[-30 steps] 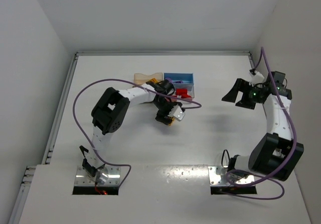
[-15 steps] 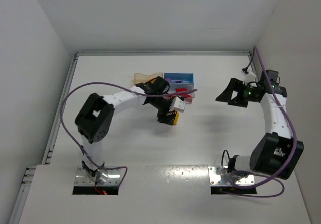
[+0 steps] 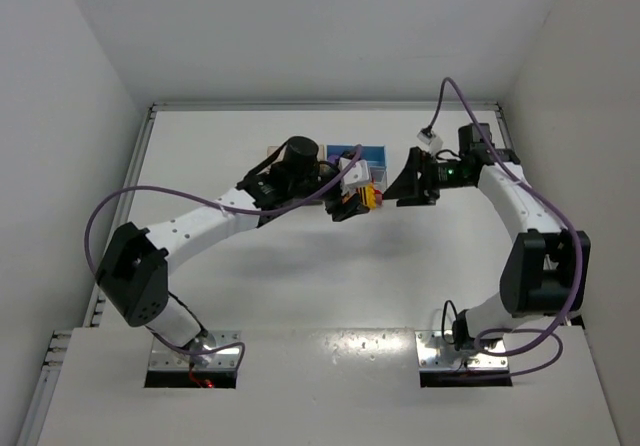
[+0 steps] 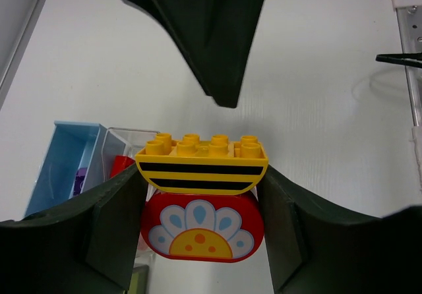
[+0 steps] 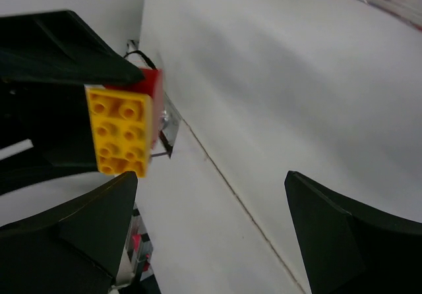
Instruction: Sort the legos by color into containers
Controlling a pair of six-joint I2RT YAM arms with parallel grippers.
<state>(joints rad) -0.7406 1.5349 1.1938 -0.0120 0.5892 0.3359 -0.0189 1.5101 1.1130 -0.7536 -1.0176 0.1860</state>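
Since earlier: left hand (image 3: 353, 200), clamping yellow-red lego stack (image 4: 201, 170), swung right; right hand (image 3: 408, 180), wide open, seemingly empty, swung in facing it.

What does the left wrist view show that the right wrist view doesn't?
Left wrist only: the black stripes on the yellow brick, the flower print on the red brick, the blue bin. Right wrist only: the yellow brick's studded top face-on, beyond the left fingertip of the right gripper. Both: the bricks clamped in the left gripper, and the clear bin holding a red piece.
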